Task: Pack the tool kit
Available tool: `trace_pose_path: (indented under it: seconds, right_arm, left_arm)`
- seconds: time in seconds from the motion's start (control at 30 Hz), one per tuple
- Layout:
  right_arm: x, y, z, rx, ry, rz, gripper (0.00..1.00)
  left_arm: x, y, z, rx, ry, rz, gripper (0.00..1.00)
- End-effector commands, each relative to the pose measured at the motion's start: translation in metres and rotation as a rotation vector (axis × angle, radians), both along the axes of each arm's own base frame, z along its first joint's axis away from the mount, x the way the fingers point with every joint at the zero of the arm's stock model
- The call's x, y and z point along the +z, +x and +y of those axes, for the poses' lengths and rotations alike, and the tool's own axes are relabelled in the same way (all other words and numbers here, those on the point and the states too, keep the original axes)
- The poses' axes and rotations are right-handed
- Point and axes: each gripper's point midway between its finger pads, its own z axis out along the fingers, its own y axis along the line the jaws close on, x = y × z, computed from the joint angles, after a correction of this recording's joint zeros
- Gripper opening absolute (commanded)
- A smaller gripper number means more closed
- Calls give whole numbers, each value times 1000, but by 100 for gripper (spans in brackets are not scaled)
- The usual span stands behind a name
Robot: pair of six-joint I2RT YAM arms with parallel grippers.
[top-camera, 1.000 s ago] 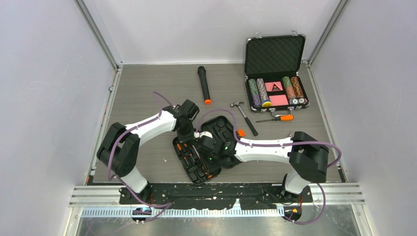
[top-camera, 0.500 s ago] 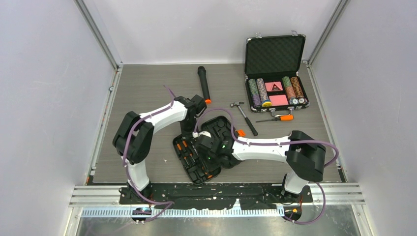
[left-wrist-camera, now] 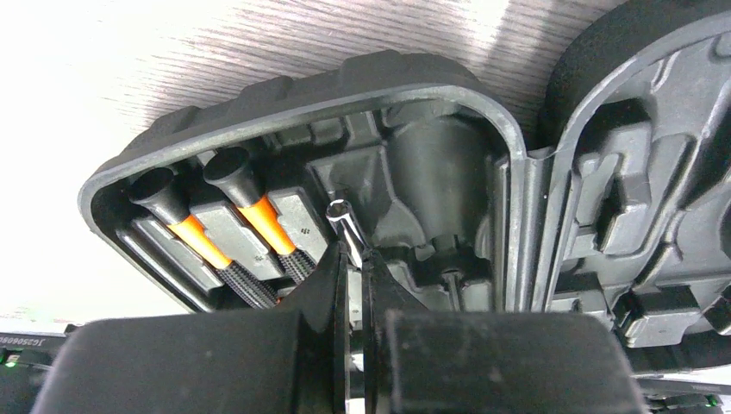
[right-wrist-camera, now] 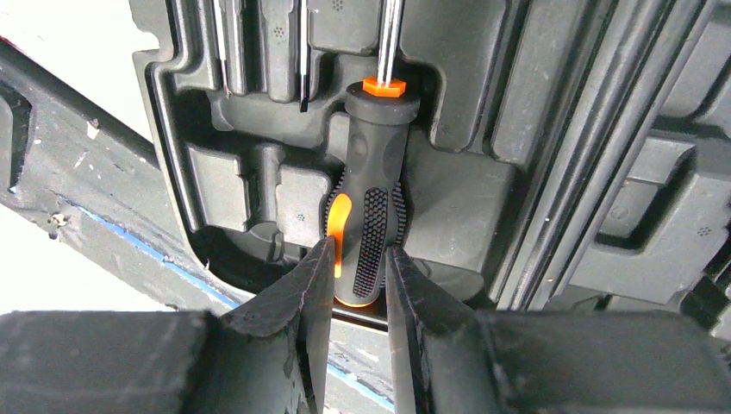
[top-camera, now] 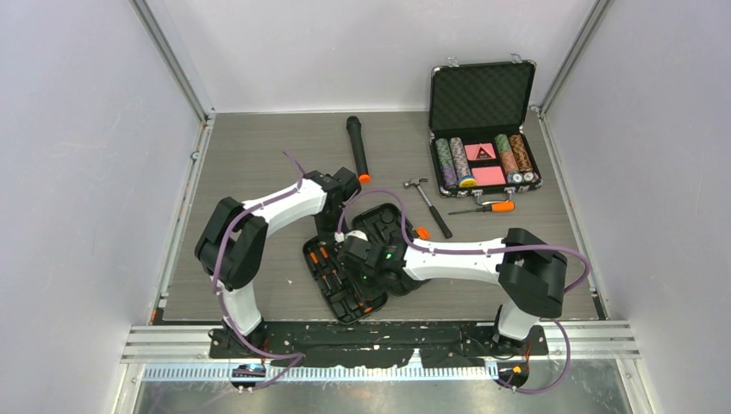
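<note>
The tool kit [top-camera: 340, 295] is being observed open at the desk's [top-camera: 250, 164] near centre. Its slotted screwdriver [right-wrist-camera: 371, 207] is being gripped by the right pincer [right-wrist-camera: 353, 259]; the left pincer [left-wrist-camera: 353, 260] is being held closed.

Screwdriver [right-wrist-camera: 372, 172] shaft: cut off at top edge.
Case [top-camera: 345, 304] middle: hidden beneath left arm [top-camera: 293, 200] and right arm [top-camera: 457, 259] from above.

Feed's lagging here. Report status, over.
Left claw shut, low over tool kit. Right claw grips screwdriver in its slot. Hammer, second screwdriver outside; nothing blocking.
</note>
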Motion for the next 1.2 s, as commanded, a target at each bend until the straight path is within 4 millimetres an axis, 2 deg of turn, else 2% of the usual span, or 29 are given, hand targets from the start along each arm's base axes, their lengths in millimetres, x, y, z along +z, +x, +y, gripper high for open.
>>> trace_pose_path:
  seconds: [0.0, 0.13, 0.37, 0.5, 0.67, 0.93, 1.0, 1.07, 1.17]
  right_arm:
    - [-19, -16, 12, 36, 47, 60, 6]
    - [-30, -20, 7, 12, 70, 124, 6]
    - [-46, -20, 0, -34, 128, 237, 5]
    - [-43, -18, 2, -30, 146, 242, 6]
    - [-29, -12, 7, -32, 212, 243, 5]
    - [-39, -6, -12, -81, 167, 219, 5]
    - [-42, -3, -18, -96, 138, 197, 5]
    - [-43, -1, -23, -104, 115, 182, 6]
    - [-41, 4, -23, -112, 111, 159, 6]
  left_arm:
    - [-66, -1, -20, 24, -66, 8, 0]
    - [-74, -6, -23, 87, -123, 12, 0]
    - [-87, -11, -19, 96, -57, 78, 0]
    - [-93, -5, -21, 98, -35, 88, 0]
    - [-108, -1, -32, 91, -97, 75, 0]
    - [-134, -10, -44, 168, -265, 39, 0]
    - [-135, -11, -44, 175, -275, 27, 0]
    - [-127, -7, -46, 170, -295, -1, 0]
    - [-97, 10, -48, 132, -306, -96, 0]
